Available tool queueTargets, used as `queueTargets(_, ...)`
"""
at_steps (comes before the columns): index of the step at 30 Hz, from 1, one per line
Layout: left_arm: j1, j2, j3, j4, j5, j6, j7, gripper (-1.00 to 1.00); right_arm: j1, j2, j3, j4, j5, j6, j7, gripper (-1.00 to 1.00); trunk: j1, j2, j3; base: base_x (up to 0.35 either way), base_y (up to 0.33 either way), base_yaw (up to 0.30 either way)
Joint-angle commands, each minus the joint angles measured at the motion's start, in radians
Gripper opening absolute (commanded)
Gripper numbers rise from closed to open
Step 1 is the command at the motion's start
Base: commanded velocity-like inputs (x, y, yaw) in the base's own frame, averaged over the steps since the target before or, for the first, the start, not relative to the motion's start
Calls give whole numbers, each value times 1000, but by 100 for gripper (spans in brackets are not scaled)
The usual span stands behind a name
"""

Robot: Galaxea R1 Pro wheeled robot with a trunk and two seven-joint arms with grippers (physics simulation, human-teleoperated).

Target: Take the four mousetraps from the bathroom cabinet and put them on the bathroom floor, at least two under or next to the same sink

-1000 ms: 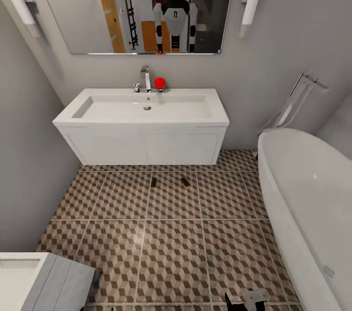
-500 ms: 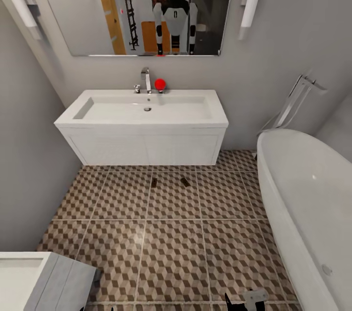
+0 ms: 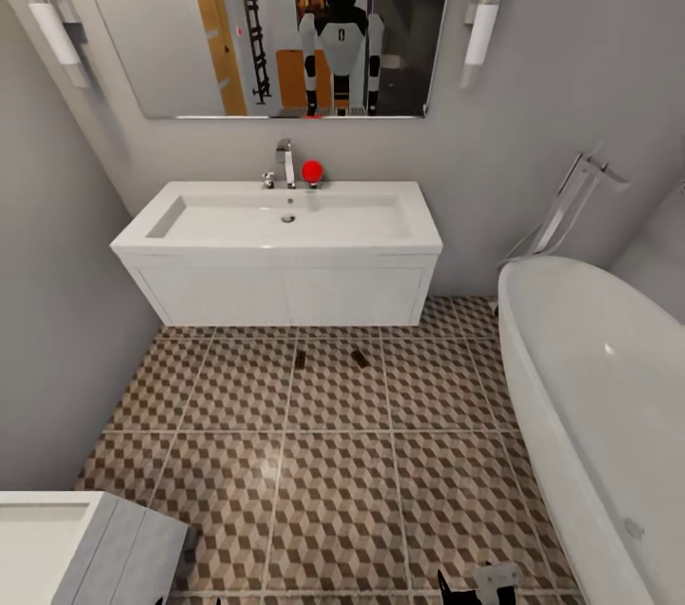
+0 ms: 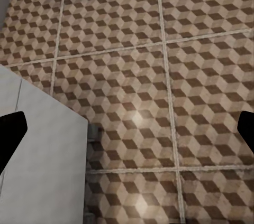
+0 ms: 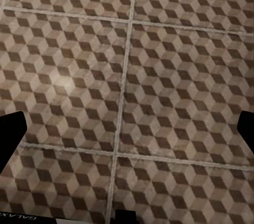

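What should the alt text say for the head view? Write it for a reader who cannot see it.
Two small brown mousetraps lie on the cube-patterned floor just in front of a wide white wall-hung sink. A mirror above it reflects the robot, and a white bathtub stands to the right.

A wide frameless rectangular wall mirror (image 3: 285, 15) hangs on the plain grey wall (image 3: 561, 34), with a white tubular wall light (image 3: 485, 1) just beside its right edge and another white tubular wall light (image 3: 43, 1) beside its left edge. A small round red knob-like object (image 3: 312, 170), too small to identify, sits near the chrome tap. A large white oval bathtub (image 3: 595, 415) stands at the right, with a slanted chrome floor-standing tap (image 3: 571, 205) behind its head end. A smaller white tray-topped box unit (image 3: 67, 548) occupies the near left corner.
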Motion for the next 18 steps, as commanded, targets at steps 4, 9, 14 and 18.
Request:
queueTargets(4, -1, -1, -9, 3, 7, -4, 1, 100, 0, 0, 3, 0, 0, -3, 1, 100, -15, 27, 18, 0, 0, 0)
queueTargets(9, -1, -1, -9, 3, 7, 8, 0, 100, -1, 0, 3, 0, 0, -3, 1, 100, -34, 62, 42, 0, 0, 0)
queueTargets(14, -1, -1, -9, 3, 7, 25, -2, 100, -1, 0, 3, 0, 0, -3, 1, 100, -53, 97, 65, 0, 0, 0)
queueTargets(18, -1, -3, -9, 3, 7, 27, -2, 100, -1, 0, 3, 1, 0, -3, 1, 100, -69, 125, 84, 0, 0, 0)
